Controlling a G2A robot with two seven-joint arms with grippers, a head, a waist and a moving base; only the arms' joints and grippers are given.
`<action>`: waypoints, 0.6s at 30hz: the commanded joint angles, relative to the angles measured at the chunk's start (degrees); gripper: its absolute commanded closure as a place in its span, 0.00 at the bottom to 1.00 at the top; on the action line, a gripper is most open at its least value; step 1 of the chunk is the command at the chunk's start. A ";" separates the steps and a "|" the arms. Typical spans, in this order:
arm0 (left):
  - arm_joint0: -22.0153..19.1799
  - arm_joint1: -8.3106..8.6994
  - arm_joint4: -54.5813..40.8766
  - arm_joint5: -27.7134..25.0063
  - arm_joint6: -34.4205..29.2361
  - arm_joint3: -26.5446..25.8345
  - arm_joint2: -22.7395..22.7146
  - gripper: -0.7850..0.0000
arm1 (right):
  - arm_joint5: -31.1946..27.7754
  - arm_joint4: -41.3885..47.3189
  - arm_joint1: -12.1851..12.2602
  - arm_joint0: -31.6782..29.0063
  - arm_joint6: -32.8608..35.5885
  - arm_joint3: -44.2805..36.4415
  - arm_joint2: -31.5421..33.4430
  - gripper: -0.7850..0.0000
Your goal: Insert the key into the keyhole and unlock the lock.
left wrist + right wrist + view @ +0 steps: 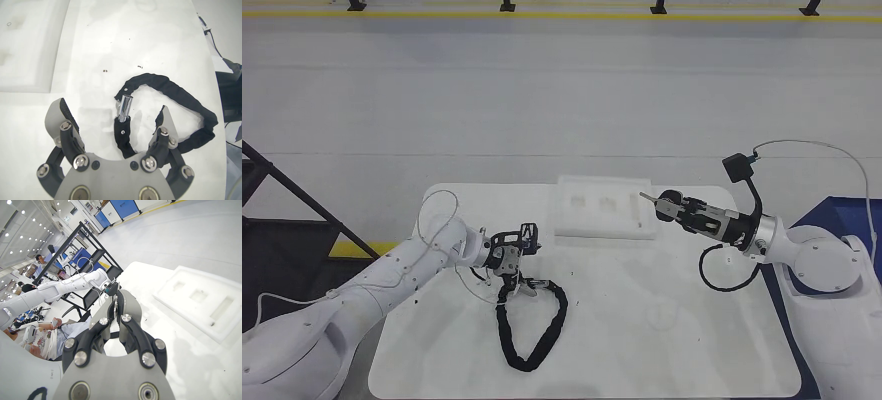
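A black fabric-sleeved chain lock (534,328) lies in a loop on the white table (692,340). Its chrome lock cylinder (125,108) joins the two ends of the loop. My left gripper (113,113) is open and hangs just above the table, with the cylinder between its fingers (65,111) but touching neither. In the top view the left gripper (513,268) sits at the loop's back end. My right gripper (662,205) is shut on the key (115,306), held in the air at the table's right, by the foam tray. The key's tip (645,197) sticks out toward the tray.
A white foam tray (607,207) with several rectangular pockets lies at the table's back middle. Small dark specks (105,71) dot the table near the lock. A black metal rack (282,190) stands off the table's left. A cable (722,275) loops under the right arm.
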 commanded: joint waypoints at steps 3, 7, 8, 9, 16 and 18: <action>1.87 0.18 8.90 1.47 11.69 2.13 0.11 0.00 | 0.00 0.00 0.00 0.00 0.00 0.00 0.00 1.00; 2.94 -0.50 15.55 4.81 19.71 4.08 0.57 0.00 | 0.00 0.00 0.00 0.00 0.00 0.00 0.00 1.00; 3.12 -0.79 16.95 5.90 20.95 4.73 0.72 0.00 | 0.00 0.00 0.00 0.00 0.00 0.00 0.00 1.00; 3.26 -1.13 18.20 6.92 22.33 5.06 0.85 0.00 | 0.00 0.00 0.00 0.00 0.00 0.00 0.00 1.00; 4.47 -3.20 23.80 12.18 30.59 9.80 1.39 0.00 | 0.00 0.00 0.00 0.00 0.00 0.00 0.00 1.00; 4.52 -3.77 24.59 12.52 31.55 10.93 1.38 0.00 | 0.00 0.00 0.00 0.00 0.00 0.00 0.00 1.00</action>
